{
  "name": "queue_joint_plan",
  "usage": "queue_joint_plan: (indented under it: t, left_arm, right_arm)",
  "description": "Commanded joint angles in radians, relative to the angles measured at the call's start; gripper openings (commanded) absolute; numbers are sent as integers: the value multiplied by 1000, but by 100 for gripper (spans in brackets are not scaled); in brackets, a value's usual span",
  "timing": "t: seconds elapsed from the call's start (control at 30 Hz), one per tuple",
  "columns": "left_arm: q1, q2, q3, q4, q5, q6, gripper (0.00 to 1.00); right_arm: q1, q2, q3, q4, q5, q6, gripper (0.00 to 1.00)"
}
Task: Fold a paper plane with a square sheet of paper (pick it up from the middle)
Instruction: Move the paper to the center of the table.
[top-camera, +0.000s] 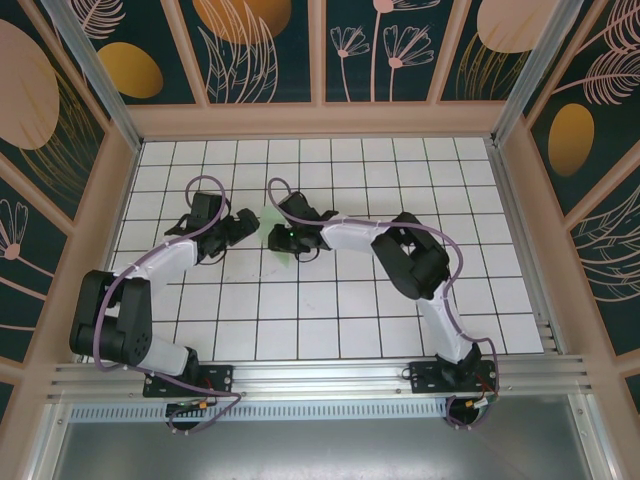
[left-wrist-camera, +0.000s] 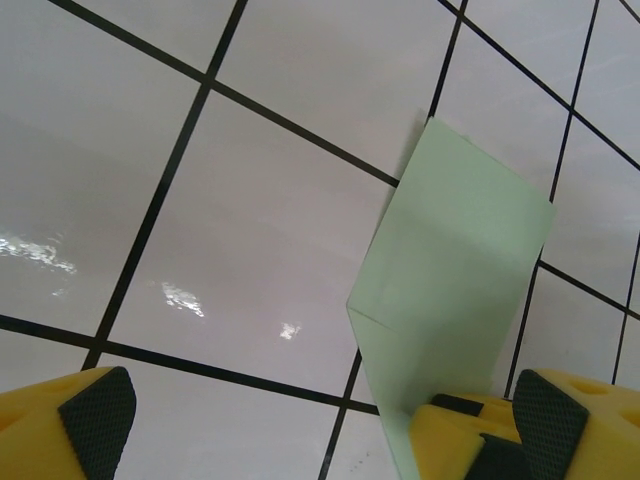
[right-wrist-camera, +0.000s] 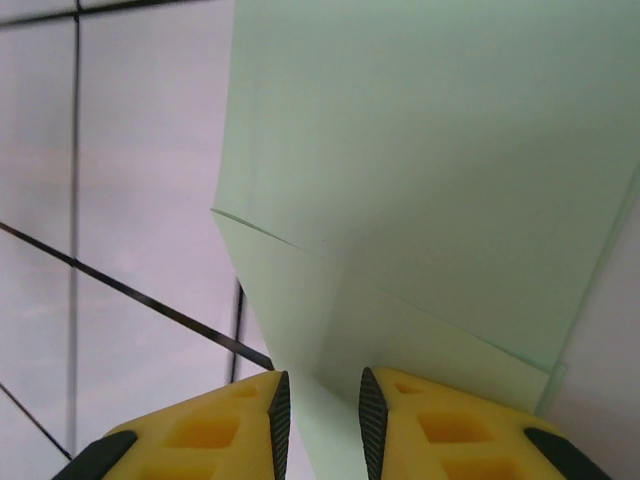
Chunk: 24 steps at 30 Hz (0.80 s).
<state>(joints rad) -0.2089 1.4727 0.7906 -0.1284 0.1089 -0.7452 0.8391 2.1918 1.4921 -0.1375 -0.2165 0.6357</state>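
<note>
Right jaws (right-wrist-camera: 322, 410) part open over the folded green paper (right-wrist-camera: 420, 190); left jaws (left-wrist-camera: 300, 420) wide apart beside it.

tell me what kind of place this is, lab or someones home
Most likely a lab robot cell, not a home: a white gridded table boxed in by patterned panels, with an aluminium rail at the near edge carrying both arm bases. The grippers meet over a green paper mid-table.

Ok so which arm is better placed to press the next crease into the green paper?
Probably the right. The right gripper has its fingers part open just over the folded paper, while the left gripper is open beside the sheet.
</note>
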Motion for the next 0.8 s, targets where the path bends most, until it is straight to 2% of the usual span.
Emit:
queue_joint_plan:
  t: [0.0, 0.1, 0.17, 0.27, 0.37, 0.5, 0.63, 0.77]
  left_arm:
    - [6, 5, -13, 30, 43, 20, 99]
    - [6, 1, -18, 45, 84, 45, 98]
    - [7, 1, -25, 65, 126, 58, 99]
    - [6, 1, -38, 114, 189, 55, 98]
    - [6, -1, -56, 178, 239, 37, 98]
    - [6, -8, -71, 239, 250, -14, 99]
    - [7, -17, -71, 253, 238, -37, 99]
    - [7, -32, -64, 228, 202, -37, 98]
  right_arm:
    - [-60, -45, -130, -235, 9, -299, 29]
    - [-127, -114, -239, -234, -40, -463, 29]
    - [-167, -153, -259, -224, -81, -519, 29]
    - [-181, -224, -248, -167, -128, -504, 29]
    - [-176, -312, -277, -62, -111, -345, 30]
    - [-160, -389, -358, 64, -14, -9, 30]
    - [-95, -329, -299, 48, 111, 107, 29]
    - [-85, -187, -133, -64, 167, 161, 26]
